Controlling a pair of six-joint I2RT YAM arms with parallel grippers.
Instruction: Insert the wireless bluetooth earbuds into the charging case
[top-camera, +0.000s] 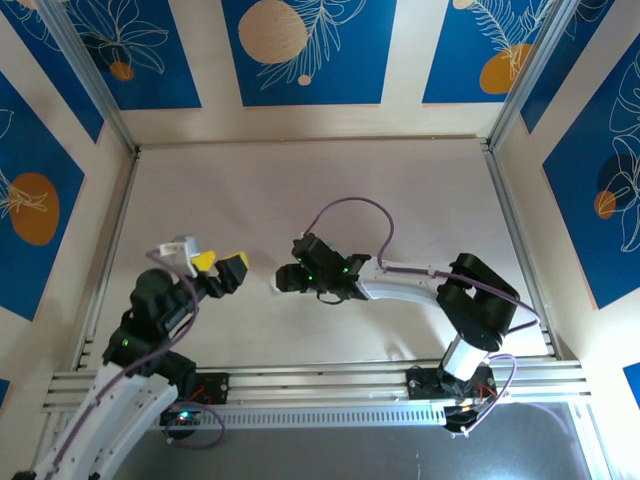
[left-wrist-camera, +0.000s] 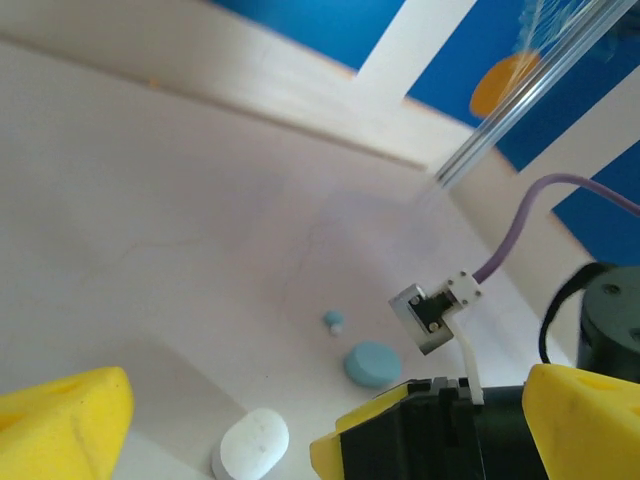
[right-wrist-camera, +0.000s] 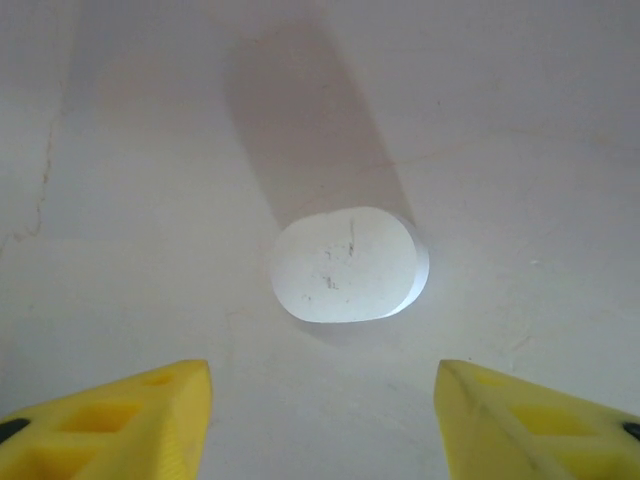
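**Blue earbud loose on the table, both grippers open and empty**

One pale blue earbud (left-wrist-camera: 334, 321) lies on the table (top-camera: 300, 190), outside any case. It is near the pale blue case (left-wrist-camera: 372, 362) but not touching it. A white case (right-wrist-camera: 348, 265), an oval with faint dark marks on its flat top, lies apart from the blue one, closer to the left wrist camera.

The right gripper (right-wrist-camera: 322, 385) hangs over the table, facing down at the white case. Its yellow fingers (right-wrist-camera: 120, 420) are spread with nothing between them. The case lies just beyond their tips, untouched. Seen from above, the right arm (top-camera: 470, 310) rises from its base at the near right edge and folds at the elbow. Its forearm stretches leftward to mid-table, and a purple cable (top-camera: 350, 205) loops over the wrist.

The left gripper (top-camera: 220, 264) stands wide and holds nothing. The left arm (top-camera: 130, 350) leans up from the near left corner, its wrist turned to the right toward the right gripper. The two grippers are near each other but apart.
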